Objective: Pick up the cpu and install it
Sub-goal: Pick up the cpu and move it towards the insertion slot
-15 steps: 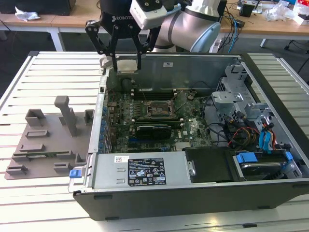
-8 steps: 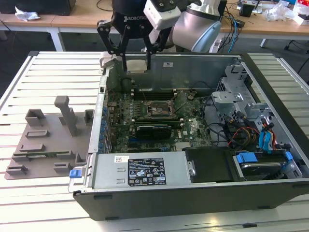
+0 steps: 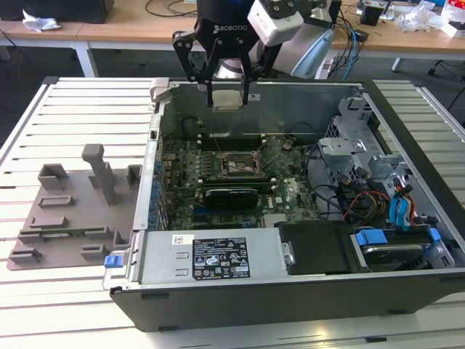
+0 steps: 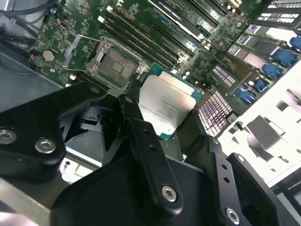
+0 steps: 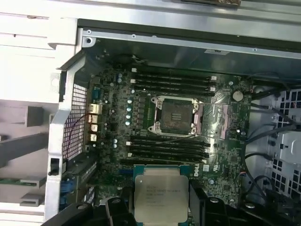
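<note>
The black jaws of the arm are clenched on the small flat square cpu with a pale silvery metal top and a thin rim [image 3: 227, 101], gripping it by two opposite edges. The metal top faces up in both wrist views [image 4: 164, 107] [image 5: 161, 197].

The cpu hangs in the air above the dark square metal socket frame [image 3: 238, 166], apart from it. In the exterior view it sits nearer the far wall of the case than the socket frame does. In the first wrist view the socket frame [image 5: 178, 115] lies uncovered, with its inner contact field showing.

The socket frame sits on a green motherboard [image 3: 289, 192] inside the open dark-grey metal computer case [image 3: 290, 299]. Rows of long black memory slots [image 5: 169, 80] run along two sides of the socket frame. A long black rectangular card [image 3: 231, 195] lies just beside it, on the side toward the case's labelled silver box [image 3: 218, 256].

The case rests on a white slatted bench [image 3: 73, 109]. Well apart from the socket frame, outside the case on the exterior view's left, a grey moulded holder tray [image 3: 65, 211] lies on the bench.
</note>
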Controlling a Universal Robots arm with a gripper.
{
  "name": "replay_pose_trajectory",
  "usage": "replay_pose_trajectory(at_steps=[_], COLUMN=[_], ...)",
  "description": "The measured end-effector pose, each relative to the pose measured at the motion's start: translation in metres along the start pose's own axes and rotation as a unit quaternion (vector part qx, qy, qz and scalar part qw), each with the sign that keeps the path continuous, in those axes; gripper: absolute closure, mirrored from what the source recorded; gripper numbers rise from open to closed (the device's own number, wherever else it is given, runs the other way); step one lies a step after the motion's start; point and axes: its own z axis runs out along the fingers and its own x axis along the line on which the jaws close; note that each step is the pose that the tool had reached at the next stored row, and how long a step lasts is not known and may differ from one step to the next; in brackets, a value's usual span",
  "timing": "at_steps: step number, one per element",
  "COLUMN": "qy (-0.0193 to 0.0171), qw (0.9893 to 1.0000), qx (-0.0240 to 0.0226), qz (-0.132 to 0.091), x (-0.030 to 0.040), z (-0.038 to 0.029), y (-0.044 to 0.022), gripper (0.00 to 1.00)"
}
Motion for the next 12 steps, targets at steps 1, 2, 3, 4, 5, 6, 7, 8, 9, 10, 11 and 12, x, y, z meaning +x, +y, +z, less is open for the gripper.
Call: replay_pose_trajectory(at_steps=[1,2,3,4,5,6,7,8,9,10,11,12], qy=[0.0001,0.0003,0.0004,0.0004,0.0005,0.0006,0.0007,0.0007,0.0008,0.0009,0.001,0.0013], qw=[1.0,1.0,1.0,1.0,1.0,1.0,1.0,1.0,1.0,1.0,1.0,1.0], qx=[0.0,0.0,0.0,0.0,-0.0001,0.0,0.0,-0.0001,-0.0001,-0.0001,-0.0001,-0.0001], qz=[0.0,0.0,0.0,0.0,0.0,0.0,0.0,0.0,0.0,0.0,0.0,0.0], x=[-0.0049,-0.0101,-0.0139,-0.0179,-0.0215,-0.0255,-0.0276,-0.0297,-0.0336,-0.0369,-0.0404,-0.0464], z=[0.0001,0.0002,0.0002,0.0003,0.0004,0.0004,0.0005,0.0005,0.0006,0.0006,0.0007,0.0008], y=[-0.0004,-0.0009,-0.0012,-0.0016,-0.0019,-0.0022,-0.0024,-0.0026,-0.0029,-0.0032,-0.0035,-0.004], gripper=[0.45,0.45,0.45,0.45,0.45,0.45,0.45,0.45,0.45,0.45,0.45,0.45])
